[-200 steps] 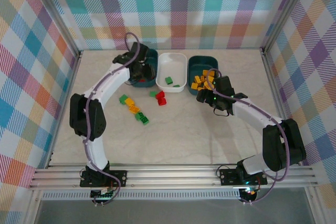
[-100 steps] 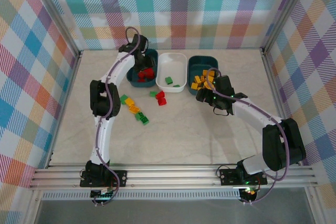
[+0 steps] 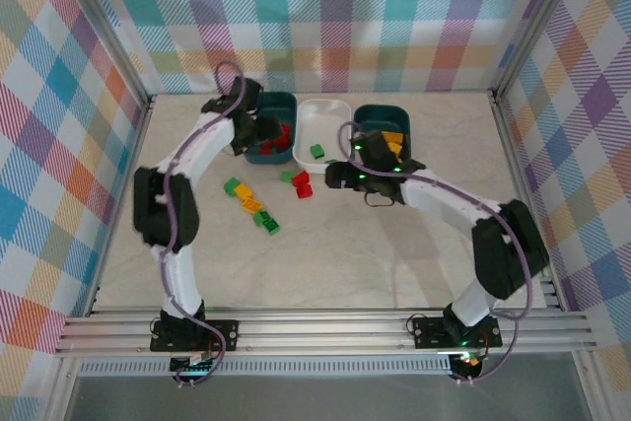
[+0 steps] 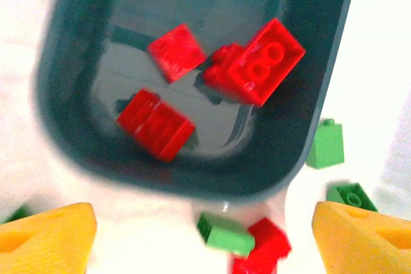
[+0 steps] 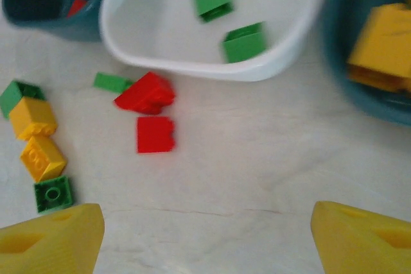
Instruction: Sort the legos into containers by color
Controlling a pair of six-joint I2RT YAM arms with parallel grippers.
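Toward the centre of the worktop (image 3: 375, 253), loose legos (image 3: 248, 202) await sorting; the right gripper (image 5: 205, 239), jaws wide and empty, has swung toward them. At the far edge, the left gripper (image 4: 204, 239) has opened wide above the left teal container (image 4: 58, 94); red legos (image 4: 257, 62) lie inside.

Pale marbled beige tabletop (image 3: 394, 253): flat and level. Three shallow rounded plastic tubs stand directly on it in a row along the far side: left dark teal tub (image 3: 284, 99), white tub (image 3: 325, 120) in the middle, right dark teal tub (image 3: 375, 117). Loose plastic bricks lie on the bare surface just in front of the left and white tubs. Two red bricks (image 5: 146, 92) lie close together, with a flat green brick (image 5: 112, 82) against the farther one. To their left, a short line: corner green brick (image 5: 14, 94), two yellow bricks (image 5: 32, 117), studded green brick (image 5: 53, 194).
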